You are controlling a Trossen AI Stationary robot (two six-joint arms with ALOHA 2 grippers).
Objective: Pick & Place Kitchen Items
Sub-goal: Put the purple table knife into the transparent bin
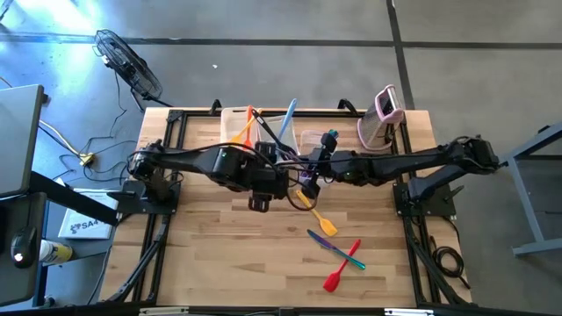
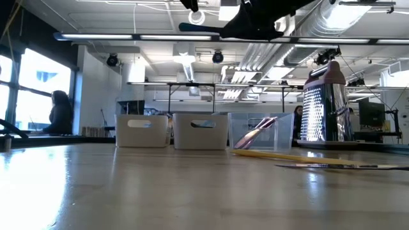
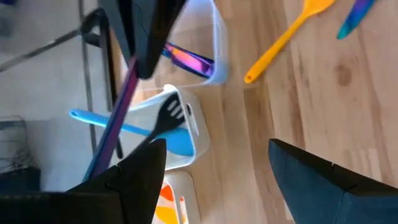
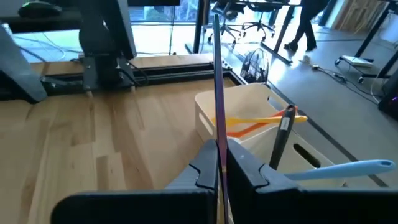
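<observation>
My right gripper (image 4: pixel 219 165) is shut on a slim purple utensil (image 4: pixel 217 81) above the table's middle (image 1: pixel 309 178), near the far tubs. My left gripper (image 3: pixel 217 174) is open and empty just left of it (image 1: pixel 261 197). The far-left tub (image 4: pixel 249 106) holds orange utensils (image 4: pixel 249 124). The middle tub (image 3: pixel 186 118) holds a light blue spatula (image 3: pixel 177 140) and a black slotted turner (image 3: pixel 168 115). The clear tub (image 3: pixel 217 43) holds a purple utensil (image 3: pixel 186 59). A yellow spatula (image 1: pixel 318 213), a blue one (image 1: pixel 320 239), a teal one (image 1: pixel 353 259) and a red one (image 1: pixel 341 270) lie flat on the table. My right gripper pinches the purple utensil's thin handle (image 4: pixel 219 146) between its two fingers. The handle runs on straight past the fingertips. The utensil is lifted clear of the table; it also shows in the left wrist view (image 3: pixel 118 124), in front of the middle tub.
An upright pink-and-white grater (image 1: pixel 382 118) stands at the far right, beside the clear tub. The three tubs line the far edge. Bare wooden table (image 1: pixel 219 254) lies at the near left. People show in the room beyond.
</observation>
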